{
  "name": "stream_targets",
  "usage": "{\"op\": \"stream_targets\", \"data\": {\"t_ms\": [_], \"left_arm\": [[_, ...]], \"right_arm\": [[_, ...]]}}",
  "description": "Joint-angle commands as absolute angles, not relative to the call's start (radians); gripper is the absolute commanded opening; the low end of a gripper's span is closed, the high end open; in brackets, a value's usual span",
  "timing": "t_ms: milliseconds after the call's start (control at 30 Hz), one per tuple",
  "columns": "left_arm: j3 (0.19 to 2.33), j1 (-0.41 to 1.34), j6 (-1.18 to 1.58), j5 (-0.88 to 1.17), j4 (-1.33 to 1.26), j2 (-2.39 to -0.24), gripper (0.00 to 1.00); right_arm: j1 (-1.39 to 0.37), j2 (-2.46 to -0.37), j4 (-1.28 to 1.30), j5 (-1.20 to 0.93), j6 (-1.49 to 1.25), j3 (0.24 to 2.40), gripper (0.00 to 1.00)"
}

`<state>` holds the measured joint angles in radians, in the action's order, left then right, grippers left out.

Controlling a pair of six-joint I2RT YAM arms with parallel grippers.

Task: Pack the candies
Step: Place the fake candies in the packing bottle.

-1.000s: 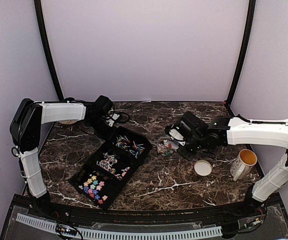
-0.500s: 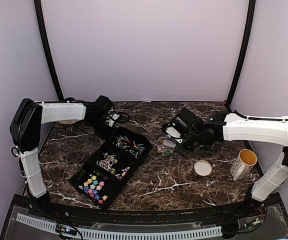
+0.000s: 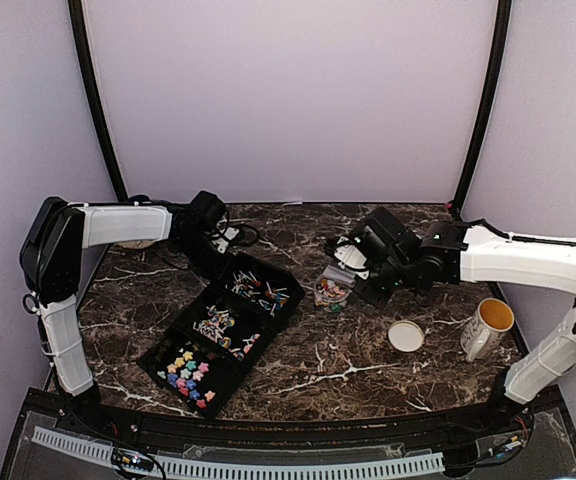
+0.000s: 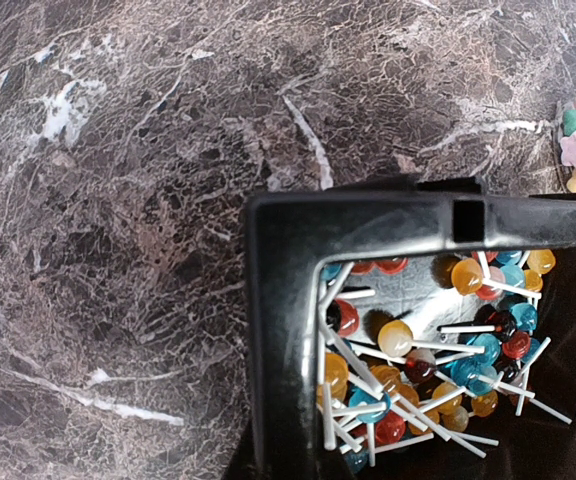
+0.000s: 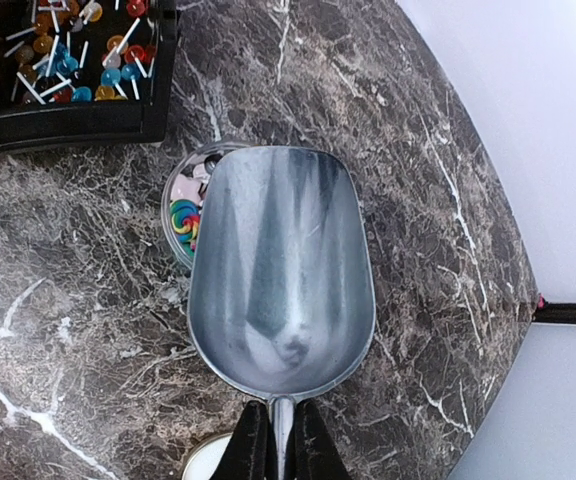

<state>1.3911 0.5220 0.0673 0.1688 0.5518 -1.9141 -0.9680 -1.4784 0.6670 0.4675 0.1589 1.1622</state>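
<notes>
The candies lie in a black three-part tray [image 3: 273,272]: lollipops [image 3: 261,290] [image 4: 438,340] at the back, mixed sweets [image 3: 218,328] in the middle, coloured star shapes [image 3: 188,372] in front. More candies fill a small clear jar [image 3: 330,291] [image 5: 181,208]. My left gripper [image 3: 216,250] [image 4: 288,472] is shut on the tray's back corner wall. Above the jar, my right gripper [image 3: 371,264] [image 5: 280,425] is shut on the handle of an empty metal scoop [image 5: 278,265], whose bowl hides most of the jar.
A round pale lid [image 3: 405,335] [image 5: 208,462] lies flat right of the jar. A white mug [image 3: 486,326] with a yellow inside stands near the right arm. Cables [image 3: 238,236] trail behind the tray. Dark marble tabletop [image 3: 348,370] runs to the black frame posts.
The right gripper with the scoop has risen a little and shifted toward the back above the jar. The left arm and the tray have not moved.
</notes>
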Motion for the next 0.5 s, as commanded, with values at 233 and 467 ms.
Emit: {"op": "stream_targets", "data": {"t_ms": [233,467], "left_arm": [[1.393,0.523,0.083,0.216,0.520,-1.830,0.00],[1.391,0.523,0.083,0.218,0.519,-1.829,0.00]], "right_arm": [[-1.021,-1.416,0.427,0.387,0.302,1.140,0.00],[-1.052,-1.559,0.615,0.345,0.304,1.336,0.00]]}}
